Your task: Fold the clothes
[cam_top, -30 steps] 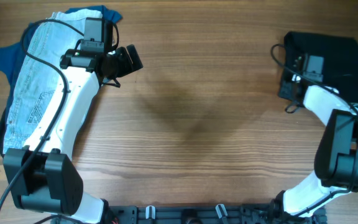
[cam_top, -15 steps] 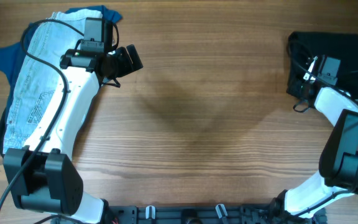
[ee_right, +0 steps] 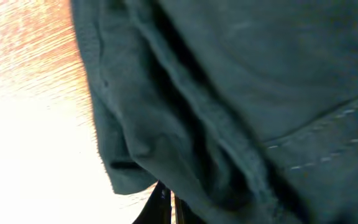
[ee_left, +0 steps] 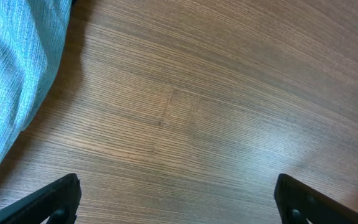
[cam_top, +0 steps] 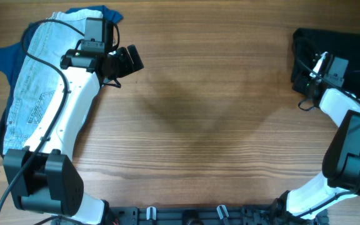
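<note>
Wooden table (cam_top: 199,106) fills the view. Light denim shorts (cam_top: 27,94) lie far left, partly under the left arm (cam_top: 67,119), hiding most of a blue top (cam_top: 5,59). Black shorts (cam_top: 349,53) sit far right. Left gripper (ee_left: 179,199) gapes over wood; right gripper (ee_right: 165,202) is closed at the black cloth's edge, pinch unclear.

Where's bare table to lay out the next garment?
Free: the middle of the table, from the denim shorts on the left to the black shorts at right. Crowded: left edge, with denim over a blue top, and the right back corner.
</note>
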Controlling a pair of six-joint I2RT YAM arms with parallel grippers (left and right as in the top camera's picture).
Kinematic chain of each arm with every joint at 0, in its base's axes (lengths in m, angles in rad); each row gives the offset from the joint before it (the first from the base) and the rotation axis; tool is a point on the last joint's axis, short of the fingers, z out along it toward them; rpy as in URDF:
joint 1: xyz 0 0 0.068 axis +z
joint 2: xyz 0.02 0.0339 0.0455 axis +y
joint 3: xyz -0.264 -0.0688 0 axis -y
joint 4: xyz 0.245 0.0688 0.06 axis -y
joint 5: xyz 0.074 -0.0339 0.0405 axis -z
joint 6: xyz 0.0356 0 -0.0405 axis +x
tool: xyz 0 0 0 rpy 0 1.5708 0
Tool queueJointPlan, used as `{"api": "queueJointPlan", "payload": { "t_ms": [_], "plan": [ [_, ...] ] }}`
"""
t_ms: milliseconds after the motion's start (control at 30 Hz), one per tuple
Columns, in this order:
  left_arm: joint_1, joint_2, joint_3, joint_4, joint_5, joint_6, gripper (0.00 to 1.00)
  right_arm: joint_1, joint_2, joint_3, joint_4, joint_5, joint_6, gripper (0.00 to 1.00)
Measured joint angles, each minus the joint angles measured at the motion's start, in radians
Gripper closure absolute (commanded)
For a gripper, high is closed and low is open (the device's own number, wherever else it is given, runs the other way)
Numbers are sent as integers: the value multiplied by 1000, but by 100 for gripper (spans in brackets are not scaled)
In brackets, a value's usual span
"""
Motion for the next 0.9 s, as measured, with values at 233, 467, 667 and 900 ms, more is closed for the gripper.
{"api": "queueJointPlan", "payload": {
  "t_ms": [233, 467, 667, 900],
  "plan": [
    [0, 0, 0, 0, 0, 0, 0, -38, 0, 0, 0, -51, 0, 96],
    [0, 0, 0, 0, 0, 0, 0, -38, -2, 0, -29, -146, -2, 56],
    [0, -1, 0, -13, 0, 0, 0, -38, -170, 0, -96, -244, 1, 0],
    [0, -113, 0, -21, 0, 0, 0, -38, -459, 0, -164, -263, 3, 0]
  ]
}}
